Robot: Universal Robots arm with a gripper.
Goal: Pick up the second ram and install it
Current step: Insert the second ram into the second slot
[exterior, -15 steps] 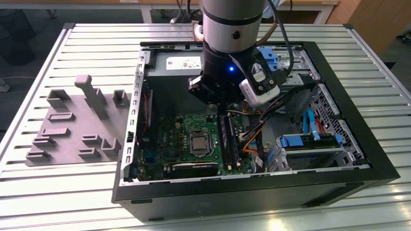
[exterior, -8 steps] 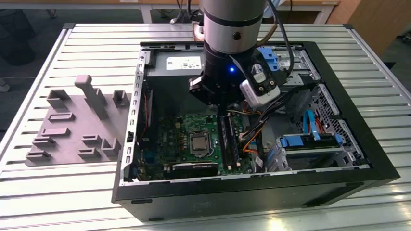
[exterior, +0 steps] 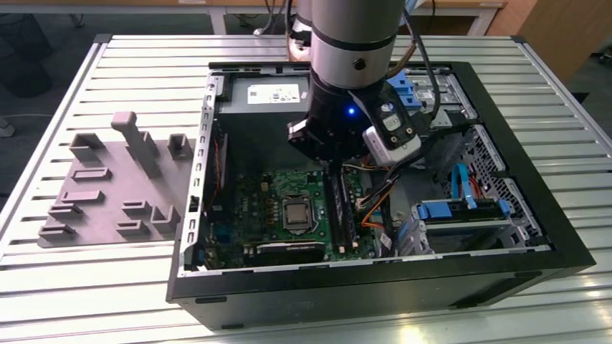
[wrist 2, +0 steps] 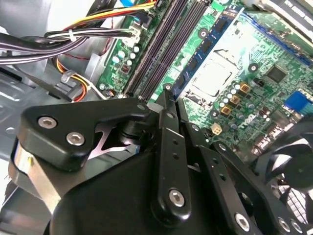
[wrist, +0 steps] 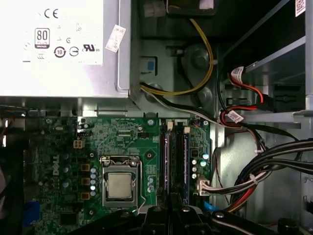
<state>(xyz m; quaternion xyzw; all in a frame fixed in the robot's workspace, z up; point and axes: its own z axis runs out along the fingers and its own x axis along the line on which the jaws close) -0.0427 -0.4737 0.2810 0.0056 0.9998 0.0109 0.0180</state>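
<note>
Second wrist view showed you the gripper [wrist 2: 165, 98] pinched narrow, tips at one end of the second ram [wrist 2: 205, 46], which they held above the motherboard [wrist 2: 264, 58]; exterior view put the computer case [exterior: 383, 279] mid-frame.

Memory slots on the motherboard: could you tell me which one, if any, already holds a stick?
None that I can see: in the second wrist view a blue-green stick with dark chips is held in the gripper, while the black slots beside it look empty.

A white label [wrist: 51, 29] on the power supply [wrist: 63, 73] carries round certification marks and symbols. White lettering [wrist: 54, 164] stands along the green motherboard's [wrist: 122, 137] edge.
</note>
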